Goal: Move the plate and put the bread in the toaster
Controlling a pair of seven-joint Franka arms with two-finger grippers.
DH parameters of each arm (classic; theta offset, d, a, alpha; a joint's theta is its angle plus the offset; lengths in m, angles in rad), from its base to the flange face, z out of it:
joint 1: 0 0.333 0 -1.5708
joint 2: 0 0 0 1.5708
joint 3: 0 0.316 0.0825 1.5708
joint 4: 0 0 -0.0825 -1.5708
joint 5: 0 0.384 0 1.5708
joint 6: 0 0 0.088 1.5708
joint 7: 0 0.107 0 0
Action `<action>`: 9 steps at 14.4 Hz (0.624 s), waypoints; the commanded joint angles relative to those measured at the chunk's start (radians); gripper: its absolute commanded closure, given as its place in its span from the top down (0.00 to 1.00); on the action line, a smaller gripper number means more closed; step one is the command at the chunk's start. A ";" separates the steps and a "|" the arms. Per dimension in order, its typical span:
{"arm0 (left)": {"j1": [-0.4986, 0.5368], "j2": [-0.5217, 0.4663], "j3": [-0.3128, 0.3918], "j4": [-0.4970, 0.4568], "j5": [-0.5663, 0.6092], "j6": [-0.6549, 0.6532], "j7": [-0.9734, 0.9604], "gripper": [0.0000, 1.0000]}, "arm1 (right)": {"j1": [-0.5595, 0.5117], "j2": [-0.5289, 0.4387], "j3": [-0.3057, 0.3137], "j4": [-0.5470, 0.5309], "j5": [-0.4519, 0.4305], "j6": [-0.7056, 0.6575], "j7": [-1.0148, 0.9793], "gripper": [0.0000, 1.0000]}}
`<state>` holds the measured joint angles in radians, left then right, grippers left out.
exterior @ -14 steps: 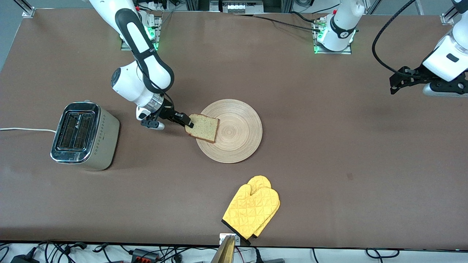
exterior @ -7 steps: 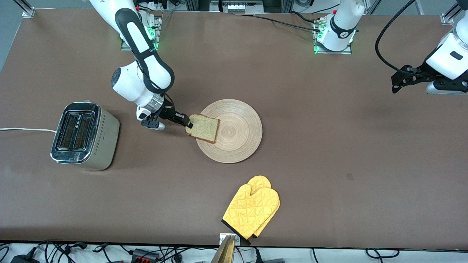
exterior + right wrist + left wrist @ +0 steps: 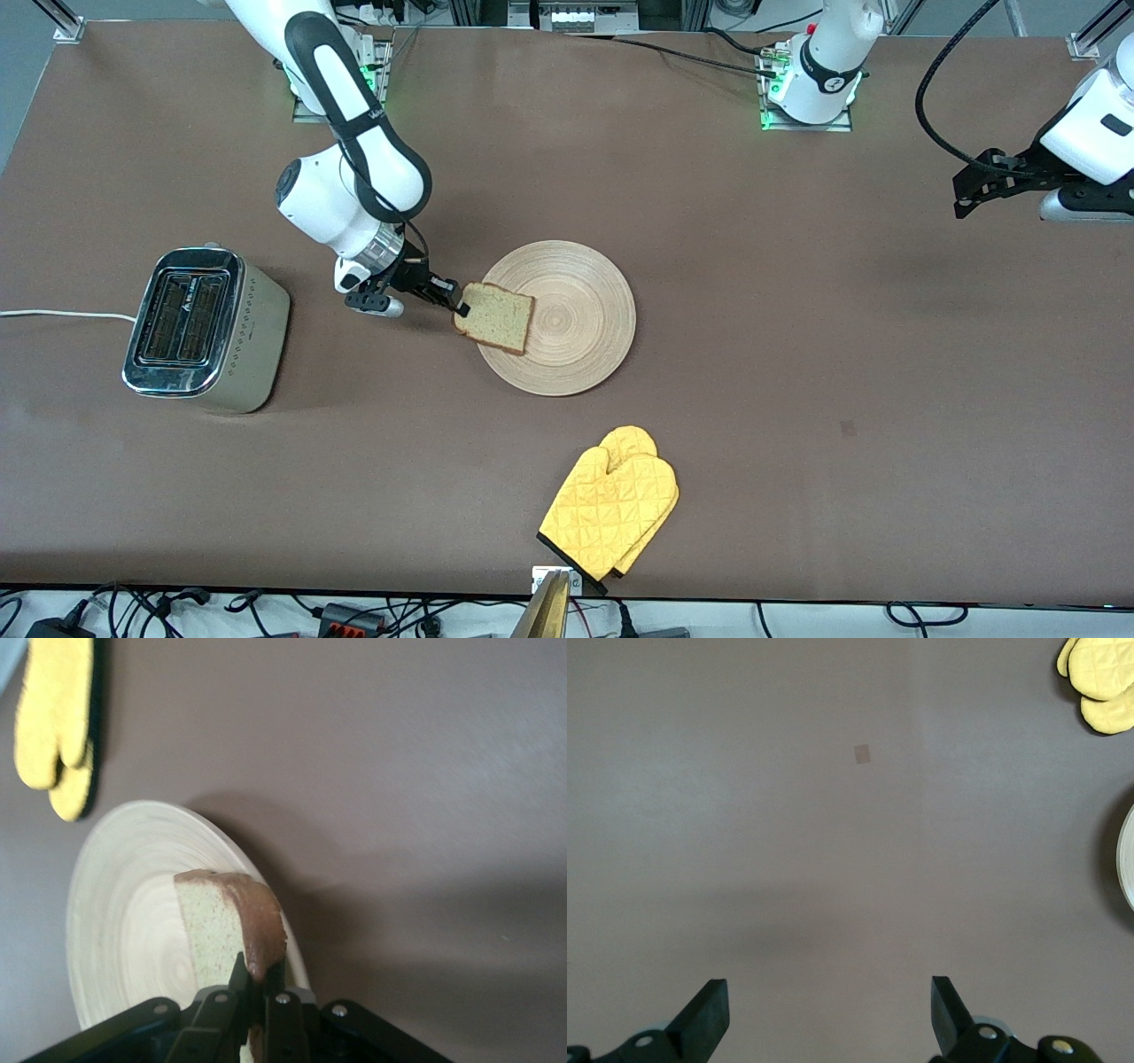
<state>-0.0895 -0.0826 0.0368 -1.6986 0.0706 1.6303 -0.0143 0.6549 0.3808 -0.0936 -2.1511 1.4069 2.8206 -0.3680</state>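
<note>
The bread (image 3: 496,317) is tilted, one edge raised off the round wooden plate (image 3: 580,323) in the middle of the table. My right gripper (image 3: 460,301) is shut on the bread's crust edge, the one toward the toaster; in the right wrist view the two fingers pinch the brown crust (image 3: 257,935) over the plate (image 3: 124,912). The toaster (image 3: 202,330) stands toward the right arm's end of the table, slots up, white cord trailing off. My left gripper (image 3: 830,1019) hangs open over bare table at the left arm's end, holding nothing.
A yellow oven mitt (image 3: 611,509) lies nearer to the front camera than the plate, close to the table's front edge. A small pale patch (image 3: 862,753) marks the tabletop under the left wrist camera.
The right gripper's fingers closed on the bread's crust and tipped the slice up at that edge. The left arm drifted slightly toward its end of the table.
</note>
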 commanded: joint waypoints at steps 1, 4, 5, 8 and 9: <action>-0.010 0.018 0.006 0.037 -0.011 -0.023 -0.013 1.00 | 0.048 -0.005 -0.008 0.023 0.020 0.057 0.038 0.00; -0.009 0.018 0.008 0.037 -0.011 -0.027 -0.013 1.00 | 0.043 -0.003 -0.011 0.042 0.012 0.056 0.037 0.00; -0.009 0.018 0.009 0.036 -0.011 -0.030 -0.012 1.00 | 0.042 -0.002 -0.011 0.049 -0.008 0.054 0.037 0.00; -0.009 0.017 0.009 0.036 -0.011 -0.035 -0.012 1.00 | 0.005 0.003 -0.017 0.106 -0.135 -0.021 0.035 0.00; -0.009 0.017 0.009 0.036 -0.011 -0.035 -0.012 1.00 | -0.036 0.004 -0.021 0.126 -0.170 -0.100 0.037 0.00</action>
<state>-0.0902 -0.0817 0.0370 -1.6964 0.0706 1.6213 -0.0179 0.6779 0.3805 -0.1079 -2.0754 1.2977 2.8264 -0.3311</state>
